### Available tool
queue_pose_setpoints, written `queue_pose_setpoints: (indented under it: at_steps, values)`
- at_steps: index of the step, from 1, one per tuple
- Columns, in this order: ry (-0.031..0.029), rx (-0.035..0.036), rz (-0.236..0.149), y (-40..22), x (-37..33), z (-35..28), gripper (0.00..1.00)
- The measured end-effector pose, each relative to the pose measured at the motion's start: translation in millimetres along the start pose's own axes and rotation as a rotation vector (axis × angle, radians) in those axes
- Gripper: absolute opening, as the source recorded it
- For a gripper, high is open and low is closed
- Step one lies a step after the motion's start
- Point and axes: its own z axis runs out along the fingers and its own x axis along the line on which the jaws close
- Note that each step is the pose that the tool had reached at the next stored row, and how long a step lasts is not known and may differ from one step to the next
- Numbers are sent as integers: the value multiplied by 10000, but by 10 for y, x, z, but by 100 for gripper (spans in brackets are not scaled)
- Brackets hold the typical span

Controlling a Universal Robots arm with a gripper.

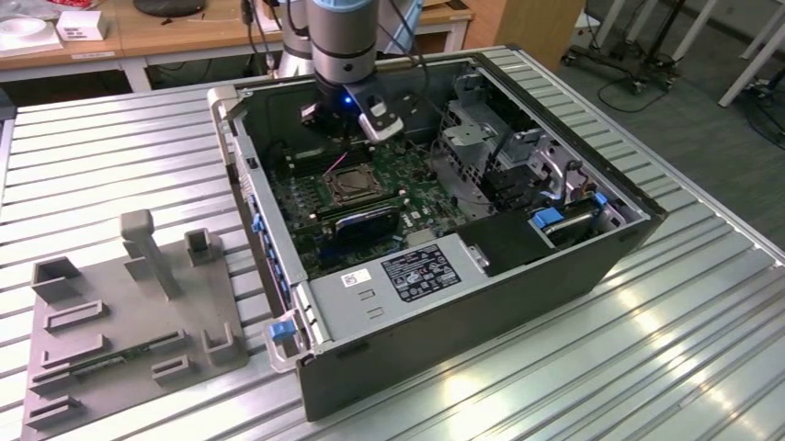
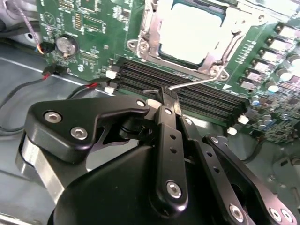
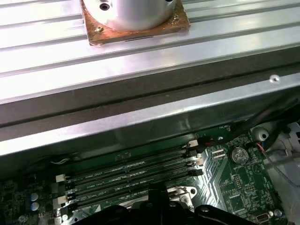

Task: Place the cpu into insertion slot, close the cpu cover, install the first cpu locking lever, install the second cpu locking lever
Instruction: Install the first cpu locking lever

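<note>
In the second wrist view the cpu (image 2: 192, 33) lies flat in its socket on the green motherboard. The cpu cover (image 2: 151, 28) lies closed around it as a silver frame. A thin wire locking lever (image 2: 199, 82) reaches from the socket's corner out over the memory slots. My gripper (image 2: 168, 97) is shut, and its narrow black tip rests against the hooked end of that lever. In the exterior view the gripper (image 1: 368, 124) hangs inside the open computer case just behind the socket (image 1: 352, 184).
Black memory slots (image 2: 201, 96) lie right by the gripper tip. A coin battery (image 2: 65, 44) and loose cables (image 2: 56, 70) sit nearby. The case wall (image 3: 140, 117), drive cage (image 1: 472, 138) and power supply (image 1: 405, 271) hem in the board. A grey fixture tray (image 1: 123, 312) lies on the slatted table.
</note>
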Motion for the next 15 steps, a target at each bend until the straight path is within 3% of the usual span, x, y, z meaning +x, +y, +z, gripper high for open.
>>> queue_pose_setpoints:
  at_steps: [4,9,10,13,14,15]
  values:
    - [-8,-4,28,-18,51,16,11]
    - [-2,-76,79,-39,72,65,11]
    - [11,-123,89,-42,73,70,11]
    - [59,-398,130,-42,73,76,11]
    - [69,-445,138,-42,73,76,11]
    - [69,-445,138,-42,73,76,11]
